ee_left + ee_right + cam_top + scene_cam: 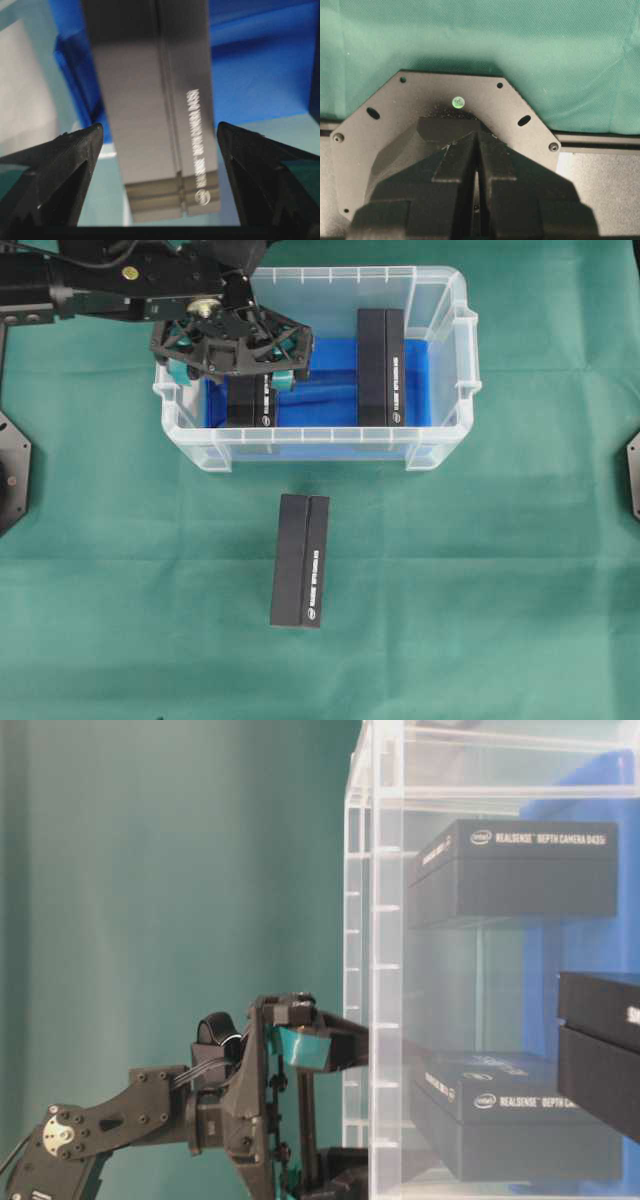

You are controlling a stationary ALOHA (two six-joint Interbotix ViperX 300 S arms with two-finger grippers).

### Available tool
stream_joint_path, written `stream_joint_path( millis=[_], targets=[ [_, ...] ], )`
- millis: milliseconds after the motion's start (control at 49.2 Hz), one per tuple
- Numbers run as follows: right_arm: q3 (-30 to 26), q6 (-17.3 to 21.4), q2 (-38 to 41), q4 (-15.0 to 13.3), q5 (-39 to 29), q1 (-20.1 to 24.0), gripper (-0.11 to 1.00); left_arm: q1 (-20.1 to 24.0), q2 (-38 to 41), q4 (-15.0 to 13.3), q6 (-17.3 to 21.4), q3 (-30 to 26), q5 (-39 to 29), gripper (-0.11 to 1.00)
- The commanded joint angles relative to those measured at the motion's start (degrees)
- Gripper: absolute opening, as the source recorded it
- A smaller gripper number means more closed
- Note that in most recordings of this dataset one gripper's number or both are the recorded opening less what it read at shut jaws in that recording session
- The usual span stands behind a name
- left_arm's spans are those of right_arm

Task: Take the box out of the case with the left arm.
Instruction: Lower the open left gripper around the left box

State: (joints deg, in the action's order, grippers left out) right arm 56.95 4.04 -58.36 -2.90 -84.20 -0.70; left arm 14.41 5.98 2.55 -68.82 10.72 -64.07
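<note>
Cloth (520, 570), green and faintly creased, covers the whole table, and everything here sits on it. Toward its far edge, a little left of centre, stands the case (440, 445), a clear plastic tub with a rimmed lip and a bright blue lining (420, 380) over its bottom.

The left arm (100, 295) comes in from the far left corner of the table and bends down over the case's left end. Its gripper (232, 378) hangs inside the rim, fingers spread wide, two teal pads (283, 379) showing, one at the left and one at the right, in the overhead view.

Three black depth-camera boxes with white lettering are in sight. One lies on the cloth (299, 560) just in front of the case's near wall, apart from it, long side running toward the near edge. A second box (381, 367) lies inside the case at the right end. The third, the left box (250, 400), lies in the case's left end directly under the gripper; in the left wrist view it runs between the two dark fingertips (65, 165), with clear gaps on both sides, so nothing is pinched.

The right gripper (476, 170) is parked over its black base plate (360, 140) at the right edge of the table, its two fingers pressed together.
</note>
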Motion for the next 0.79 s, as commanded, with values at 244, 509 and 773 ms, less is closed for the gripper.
stream_joint_path(
  millis=[244,509,773],
  targets=[
    [-1.4,0.2,0.3,0.1,-0.1,0.0,0.01,0.4,0.1,0.1,-0.1,1.6,3.0,0.89],
    [-1.4,0.2,0.3,0.1,-0.1,-0.1,0.01,0.5,0.1,0.1,-0.3,3.6,5.7,0.89],
    [-1.4,0.2,0.3,0.1,-0.1,0.0,0.01,0.6,0.0,0.1,-1.0,3.6,5.8,0.88]
  ],
)
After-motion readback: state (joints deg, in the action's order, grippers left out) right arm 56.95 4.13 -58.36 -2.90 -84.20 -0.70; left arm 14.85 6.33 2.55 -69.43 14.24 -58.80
